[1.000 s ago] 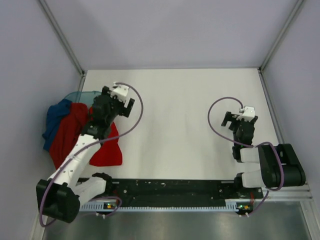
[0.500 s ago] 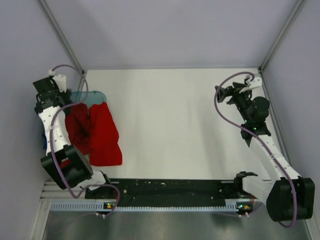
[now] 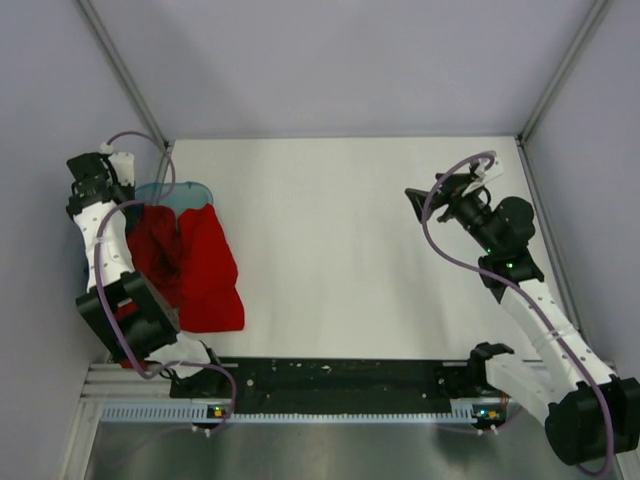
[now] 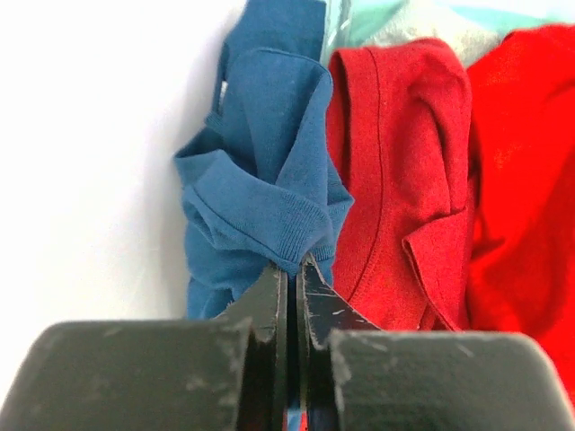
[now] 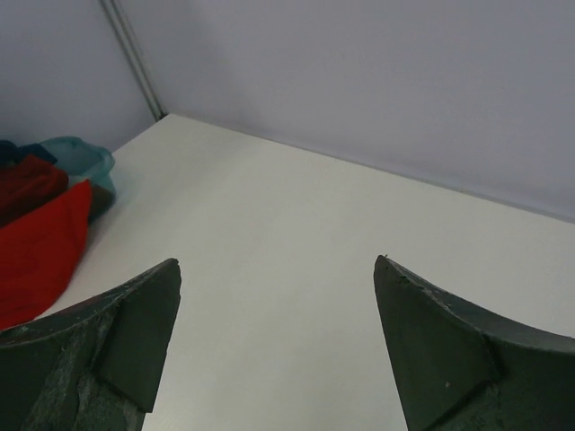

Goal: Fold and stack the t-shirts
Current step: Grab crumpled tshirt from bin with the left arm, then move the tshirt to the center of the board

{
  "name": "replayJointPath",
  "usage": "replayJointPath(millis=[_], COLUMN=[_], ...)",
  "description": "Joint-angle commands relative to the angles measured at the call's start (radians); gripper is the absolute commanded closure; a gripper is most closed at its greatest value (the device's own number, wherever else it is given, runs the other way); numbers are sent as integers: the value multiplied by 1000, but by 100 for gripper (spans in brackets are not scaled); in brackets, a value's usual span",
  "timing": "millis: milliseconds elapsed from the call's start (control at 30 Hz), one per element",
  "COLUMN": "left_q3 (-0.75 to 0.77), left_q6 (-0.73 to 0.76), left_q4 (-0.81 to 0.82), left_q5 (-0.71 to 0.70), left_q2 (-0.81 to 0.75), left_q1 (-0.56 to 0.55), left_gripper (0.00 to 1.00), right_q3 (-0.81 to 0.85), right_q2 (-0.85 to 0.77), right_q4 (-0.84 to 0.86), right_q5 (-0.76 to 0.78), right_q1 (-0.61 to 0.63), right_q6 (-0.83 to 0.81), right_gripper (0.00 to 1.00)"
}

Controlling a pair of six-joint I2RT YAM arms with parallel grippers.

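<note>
In the left wrist view a crumpled blue t-shirt point(image 4: 260, 189) lies against a red t-shirt point(image 4: 395, 180). My left gripper point(image 4: 293, 268) is shut on a ribbed fold of the blue one. From above, that gripper point(image 3: 95, 180) sits at the table's far left edge, beside the red t-shirt point(image 3: 205, 265), which spreads toward the front. A bit of grey cloth point(image 4: 431, 27) shows behind the red one. My right gripper point(image 3: 422, 195) hangs open above the right half of the table, its jaws point(image 5: 277, 260) wide with only bare tabletop between them.
A translucent teal basket point(image 3: 175, 192) lies tipped behind the red cloth, also seen far left in the right wrist view point(image 5: 85, 162). Grey walls with metal posts point(image 3: 125, 75) close the table on three sides. The arm bases and black rail point(image 3: 330, 380) run along the near edge.
My left arm swung from over the red shirt to the far left edge and its jaws closed on the blue shirt. The right arm rose and turned its open gripper leftward.
</note>
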Motion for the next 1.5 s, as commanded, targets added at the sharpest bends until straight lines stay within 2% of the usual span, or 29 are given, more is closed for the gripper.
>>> replayJointPath(millis=[0,100,200,300,367,467,500,533,600,633,667,767,833,867,967,1033,1133,1267,1300,1367,1400,1433,1467], left_q3=[103,176,272,273,298,547,606,647,681,662,630,492,390,340,208,148,112,152,176,221,238,255,264], left_q6=[-42,-43,-10,18,-8,-130,-175,-222,-302,-353,-399,-471,-474,-445,-315,-260,-250,-266,-258,-235,-223,-217,-211], left_q4=[31,73,115,337,460,365,316,266,149,124,115,112,113,103,90,90,112,123,109,55,35,11,-15], left_q5=[5,-1,-102,-253,-282,-274,-226,-110,287,428,506,618,573,524,263,177,212,330,348,356,332,289,248], left_q2=[-77,-150,-248,-383,-452,-419,-419,-420,-428,-434,-440,-454,-454,-450,-416,-369,-252,-88,-45,29,53,70,75], left_q1=[1,-49,-186,-328,-359,-361,-361,-361,-361,-363,-367,-433,-560,-659,-995,-1150,-1244,-1266,-1266,-1268,-1266,-1266,-1263], left_gripper=[100,100,100,100,100,100,100,100,100,100,100,100,100,100,100,100,100,100,94,45,25,11,8], right_q3=[-9,-5,-3,23,52,112,127,142,162,167,173,184,184,187,225,239,218,175,170,173,176,179,178], right_q2=[-45,-42,-32,-6,23,71,86,100,122,128,134,123,107,102,94,88,71,54,53,56,65,74,86], right_q4=[28,32,57,58,39,-6,-11,-12,11,34,53,68,26,-7,-159,-242,-320,-408,-437,-504,-550,-581,-601], right_q5=[-34,-56,-60,-60,-67,-82,-93,-106,-174,-198,-218,-238,-208,-174,-76,-4,35,33,47,117,139,153,156], right_q1=[7,12,46,105,148,219,243,259,282,284,285,284,284,284,262,241,158,18,5,4,3,4,3], right_q6=[18,41,44,29,9,-25,-31,-34,-21,7,28,55,33,23,0,13,65,136,125,73,55,38,29], right_gripper=[14,14,15,15,15,15,15,15,14,14,13,10,6,5,5,5,4,5,5,5,5,6,7])
